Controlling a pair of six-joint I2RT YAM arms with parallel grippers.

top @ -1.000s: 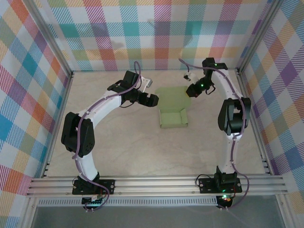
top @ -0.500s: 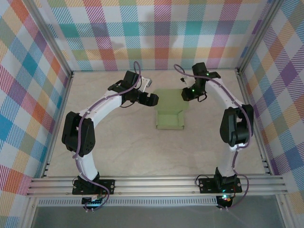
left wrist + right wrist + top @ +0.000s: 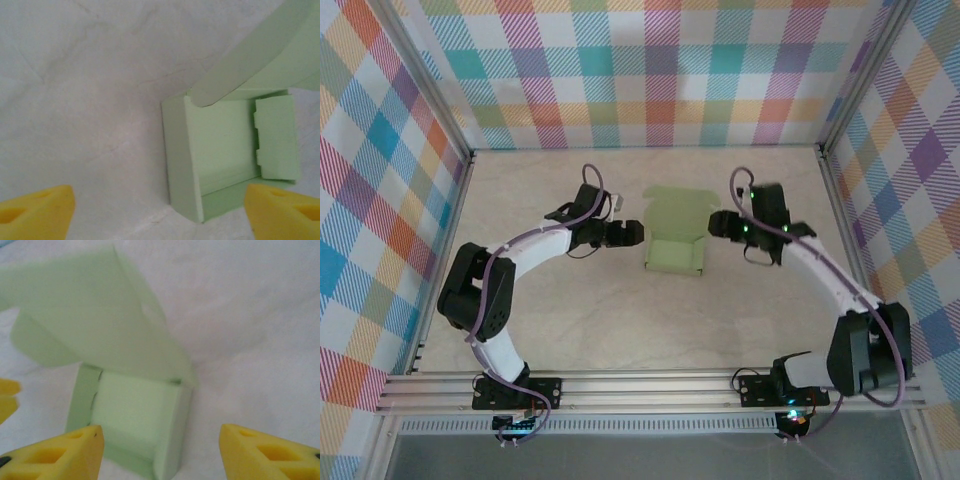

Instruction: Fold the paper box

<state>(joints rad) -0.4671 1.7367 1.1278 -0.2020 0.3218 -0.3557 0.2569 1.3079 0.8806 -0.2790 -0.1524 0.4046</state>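
Paper box (image 3: 675,246) sits mid-table (image 3: 620,320), nearer the far edge, tray walls up, lid flap tilted at its far side. Left gripper (image 3: 636,232) just beside its left wall, right gripper (image 3: 712,222) just beside its right. Both are spread wide, pinching nothing, with bare table between them and the box.

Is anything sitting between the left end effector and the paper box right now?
Nothing visible does. Bare table lies between the open left end effector and the paper box, whose lid flap stands raised.
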